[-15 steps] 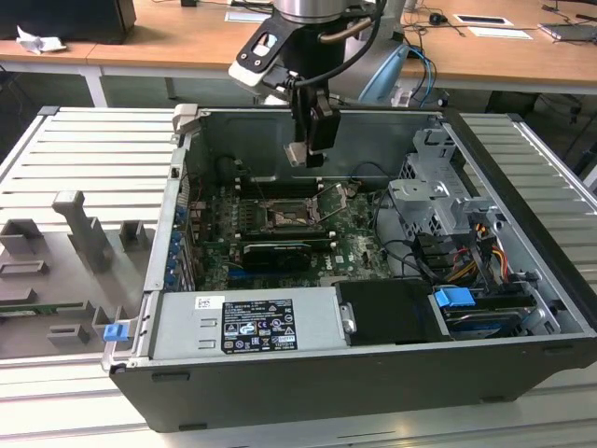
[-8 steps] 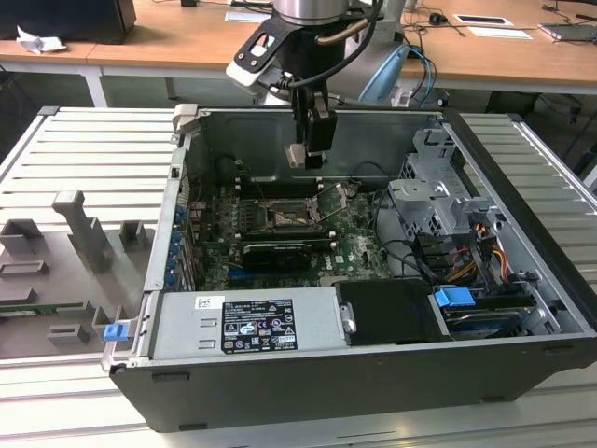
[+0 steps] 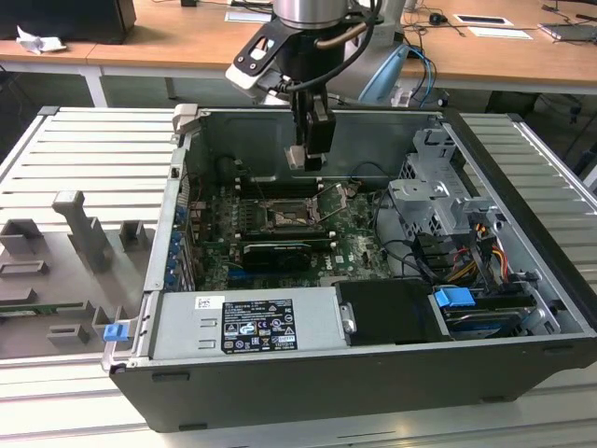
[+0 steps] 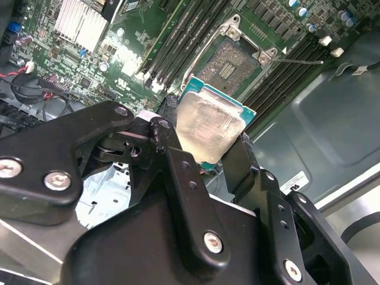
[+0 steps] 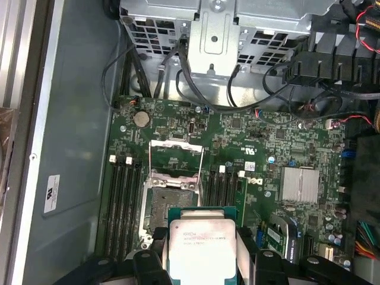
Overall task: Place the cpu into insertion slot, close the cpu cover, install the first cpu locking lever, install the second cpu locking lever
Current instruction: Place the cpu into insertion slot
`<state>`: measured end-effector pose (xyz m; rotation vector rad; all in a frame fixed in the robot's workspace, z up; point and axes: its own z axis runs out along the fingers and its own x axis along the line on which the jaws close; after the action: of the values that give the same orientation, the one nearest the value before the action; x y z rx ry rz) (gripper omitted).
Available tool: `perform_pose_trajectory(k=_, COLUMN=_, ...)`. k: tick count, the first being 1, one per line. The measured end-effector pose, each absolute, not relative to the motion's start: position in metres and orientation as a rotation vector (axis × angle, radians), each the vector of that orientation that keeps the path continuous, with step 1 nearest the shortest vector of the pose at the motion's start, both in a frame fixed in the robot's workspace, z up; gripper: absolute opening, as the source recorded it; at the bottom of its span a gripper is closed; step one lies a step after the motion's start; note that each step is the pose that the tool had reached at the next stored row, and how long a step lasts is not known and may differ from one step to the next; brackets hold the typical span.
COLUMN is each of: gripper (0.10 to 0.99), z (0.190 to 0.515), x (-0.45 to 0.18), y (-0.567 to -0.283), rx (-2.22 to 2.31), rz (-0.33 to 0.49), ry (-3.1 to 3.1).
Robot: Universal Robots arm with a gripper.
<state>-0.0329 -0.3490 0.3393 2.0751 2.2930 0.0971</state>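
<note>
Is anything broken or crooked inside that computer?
Nothing looks broken. The cpu is clamped in the gripper, up in the air near the insertion slot. The cpu cover stands flipped open, which fits the job.

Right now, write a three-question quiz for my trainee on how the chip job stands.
1. True or false: the chip already sits in the socket.
2. Pick one. The socket's cover is: A) shut flat over the socket, B) swung open, C) lying outside the case.
3. Fill the gap: the gripper is shut on the ____.

Key
1. False. The chip is held clear above the socket, which is bare.
2. B.
3. Chip.
</note>
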Motion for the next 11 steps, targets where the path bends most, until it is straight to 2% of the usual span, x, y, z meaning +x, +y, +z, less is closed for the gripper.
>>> perform_pose_trajectory(k=11, gripper=0.541, z=0.3351, x=-0.0329, y=-0.349, rx=2.097, rz=0.096, ry=2.272)
